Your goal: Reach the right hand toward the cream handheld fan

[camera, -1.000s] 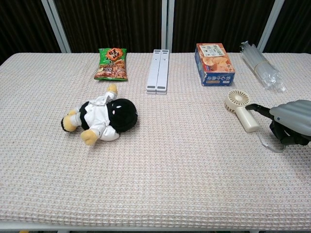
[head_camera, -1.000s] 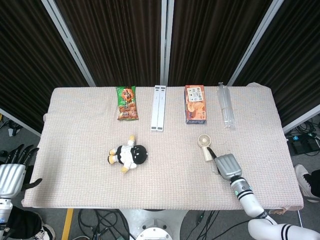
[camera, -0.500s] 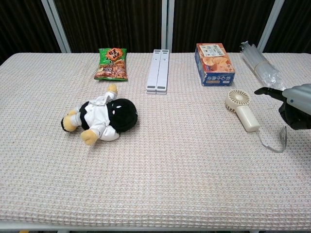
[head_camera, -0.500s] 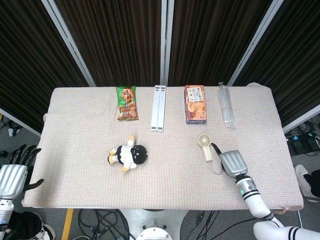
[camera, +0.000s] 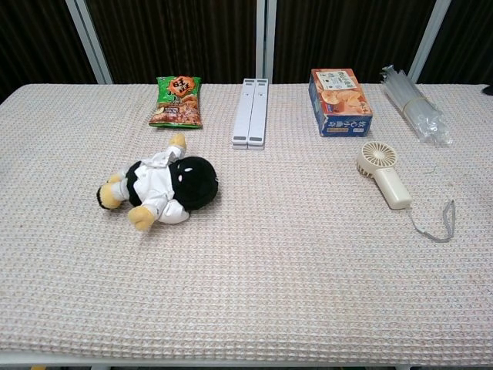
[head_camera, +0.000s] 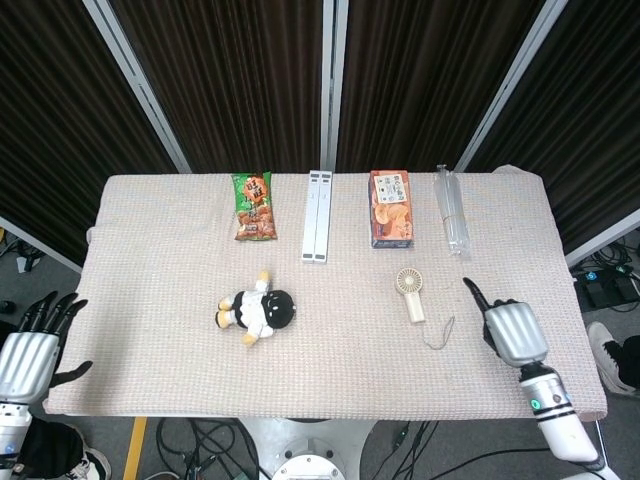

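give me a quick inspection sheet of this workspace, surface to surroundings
surface: table under a beige waffle-weave cloth, flat.
job's things: cream handheld fan lies flat, grey wrist strap trailing beside it, no hand on it now.
clutter: plush doll on its side; green snack bag, white bar, orange snack box and clear plastic bundle along the far edge.
hands: right hand hovers apart from the fan, holding nothing; left hand off the table's near left corner, fingers spread.
cables: loose cables on the floor under the table.
surroundings: dark curtains with pale posts behind.
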